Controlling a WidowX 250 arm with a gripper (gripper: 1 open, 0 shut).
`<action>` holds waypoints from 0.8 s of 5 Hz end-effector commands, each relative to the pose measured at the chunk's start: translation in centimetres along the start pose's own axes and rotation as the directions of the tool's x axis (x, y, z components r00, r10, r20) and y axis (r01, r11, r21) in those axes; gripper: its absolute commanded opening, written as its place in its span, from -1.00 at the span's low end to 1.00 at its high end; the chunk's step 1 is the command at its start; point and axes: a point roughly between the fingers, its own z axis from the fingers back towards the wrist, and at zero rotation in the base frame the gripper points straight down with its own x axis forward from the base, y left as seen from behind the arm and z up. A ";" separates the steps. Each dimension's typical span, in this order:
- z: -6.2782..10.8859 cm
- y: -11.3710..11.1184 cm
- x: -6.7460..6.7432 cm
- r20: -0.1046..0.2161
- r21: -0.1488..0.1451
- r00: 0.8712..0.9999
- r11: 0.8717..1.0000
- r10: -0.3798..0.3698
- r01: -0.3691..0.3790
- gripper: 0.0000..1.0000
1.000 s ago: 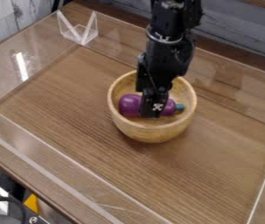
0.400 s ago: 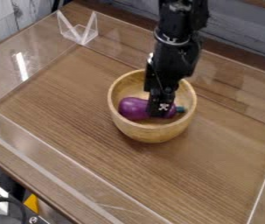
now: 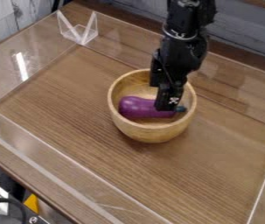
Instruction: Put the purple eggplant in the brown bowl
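Task essentially complete: small glossy purple toy eggplant (image 3: pixel 138 107) lying inside round light-brown wooden bowl (image 3: pixel 131 130), resting on the bowl floor, long axis running from 9 o'clock to 3 o'clock. Teal stem end at 3 o'clock, partly hidden. Black robot gripper (image 3: pixel 170 99) pointing down at the 3 o'clock end of the eggplant, fingers spread, clamping nothing. Remaining, as a judgement: clearing the arm from the bowl. Bowl seated near centre of wood-grain surface (image 3: pixel 65 96). No other contents visible in the bowl.

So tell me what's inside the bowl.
The eggplant lies inside the bowl, with the open hand at its right end. The hand covers the eggplant's stem end.
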 end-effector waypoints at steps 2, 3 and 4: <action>2.4 0.8 -1.4 0.045 0.015 0.992 0.993 0.116 -0.117 1.00; 2.5 0.7 -1.9 0.047 0.016 0.994 0.995 0.097 -0.098 1.00; 2.9 0.6 -2.5 0.047 0.017 0.996 0.997 0.080 -0.080 1.00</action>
